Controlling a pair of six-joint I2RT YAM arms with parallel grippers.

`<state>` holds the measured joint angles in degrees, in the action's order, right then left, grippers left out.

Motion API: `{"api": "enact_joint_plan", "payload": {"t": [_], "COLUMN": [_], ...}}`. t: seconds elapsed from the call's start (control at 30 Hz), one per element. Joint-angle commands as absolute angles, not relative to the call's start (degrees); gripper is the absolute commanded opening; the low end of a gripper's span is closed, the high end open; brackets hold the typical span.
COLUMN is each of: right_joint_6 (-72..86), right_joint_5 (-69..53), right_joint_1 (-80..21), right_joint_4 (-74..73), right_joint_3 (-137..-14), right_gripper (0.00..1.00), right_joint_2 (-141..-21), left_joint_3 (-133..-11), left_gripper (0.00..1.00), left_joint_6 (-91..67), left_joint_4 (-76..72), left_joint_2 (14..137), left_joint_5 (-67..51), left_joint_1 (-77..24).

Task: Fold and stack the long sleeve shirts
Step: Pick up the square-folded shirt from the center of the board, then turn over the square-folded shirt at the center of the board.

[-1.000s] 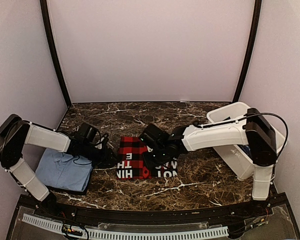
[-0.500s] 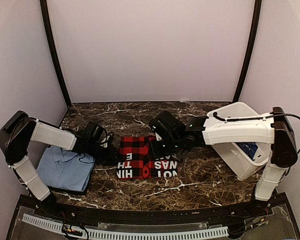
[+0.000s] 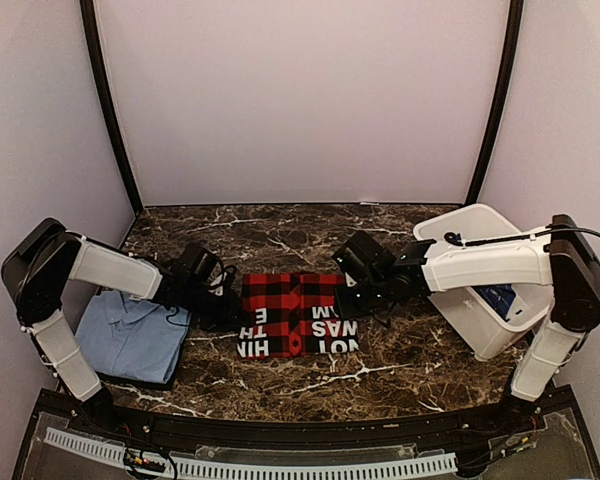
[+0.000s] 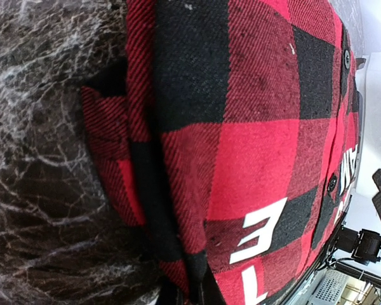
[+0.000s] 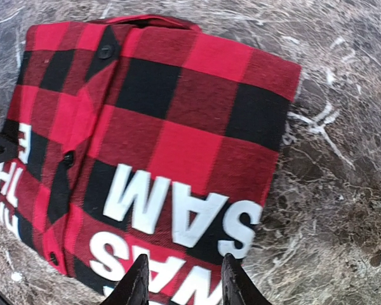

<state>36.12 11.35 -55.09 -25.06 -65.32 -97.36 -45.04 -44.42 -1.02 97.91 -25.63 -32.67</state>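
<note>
The flannel [image 3: 298,315] lies folded mid-tabletop [image 3: 280,232], white lettering up. The blue shirt [image 3: 128,340] lies folded at the left. From above, the left fingers [image 3: 220,306] sit at the flannel's left edge. Only the left wrist view shows that edge running down between them, pinched. The right wrist view shows the right fingers [image 5: 137,286] spread over the lettering, holding nothing. A white bin [image 3: 460,226] stands at the right.
</note>
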Motion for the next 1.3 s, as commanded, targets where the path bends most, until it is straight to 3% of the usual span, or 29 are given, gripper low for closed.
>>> {"api": "enact_joint_plan", "payload": {"t": [0.0,0.37,0.97,1.27], "right_joint_6": [35.88,35.18,35.63,38.98], "right_joint_5": [12.50,12.02,9.10,-0.98], "right_joint_1": [-53.79,-54.32,-57.50,-60.41], "right_joint_4": [-22.42,-22.91,-23.48,-16.35], "right_joint_3": [-64.36,-68.22,-79.71,-93.94], "right_gripper": [0.36,0.18,0.17,0.16], "right_joint_2": [-97.52,-104.69,-118.48,-130.18], "left_joint_3": [-47.41,-50.80,-63.22,-72.38], "left_gripper": [0.00,0.00,0.00,0.00], "left_joint_6": [-43.13,-34.93,-24.71,-24.92], "left_joint_4": [5.88,18.01,31.28,30.05], "left_joint_2": [94.82,86.87,82.06,84.29], "left_joint_5": [-23.65,-25.21,-28.36,-37.59], "left_joint_1": [-32.56,-28.68,-25.49,-25.88]}}
